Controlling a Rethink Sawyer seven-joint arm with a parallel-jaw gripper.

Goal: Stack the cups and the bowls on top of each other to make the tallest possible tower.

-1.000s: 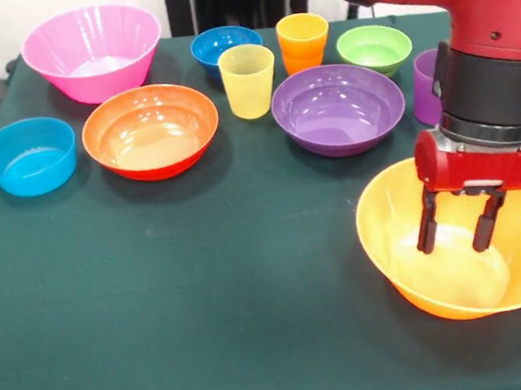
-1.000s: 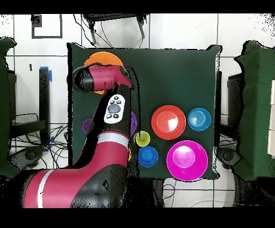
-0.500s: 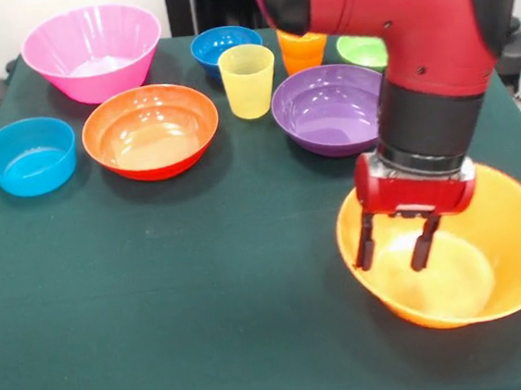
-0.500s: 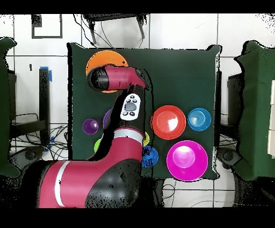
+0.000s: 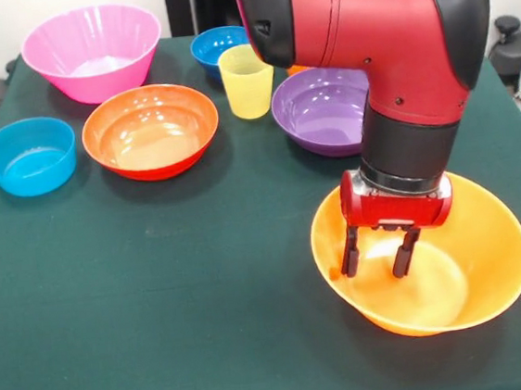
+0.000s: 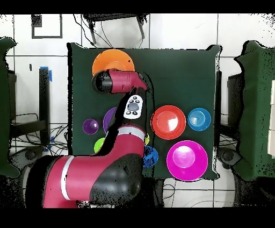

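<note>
The big yellow-orange bowl [image 5: 477, 261] sits at the near right of the green table, and from above it shows as the yellow-orange bowl [image 6: 110, 59]. My gripper [image 5: 376, 259] hangs open inside it. Both fingers are below the rim, and the left fingertip [image 5: 350, 258] is against the bowl's inner left wall. Behind stand the purple bowl [image 5: 319, 111], yellow cup [image 5: 247, 83], orange-red bowl [image 5: 150, 130], light blue bowl [image 5: 28, 156], dark blue bowl [image 5: 215, 44] and pink bowl [image 5: 91, 50]. The overhead view also shows the purple cup [image 6: 90, 127] and green bowl [image 6: 99, 145]. The arm hides the orange cup.
The arm [image 5: 383, 33] leans over the back right of the table and covers the things there. Bare green cloth [image 5: 160, 299] fills the front left and middle. The yellow-orange bowl is close to the table's right and front edges.
My gripper has moved left inside the yellow-orange bowl, and the bowl has slid left across the cloth with it. The arm now covers the green bowl and orange cup in the front view.
</note>
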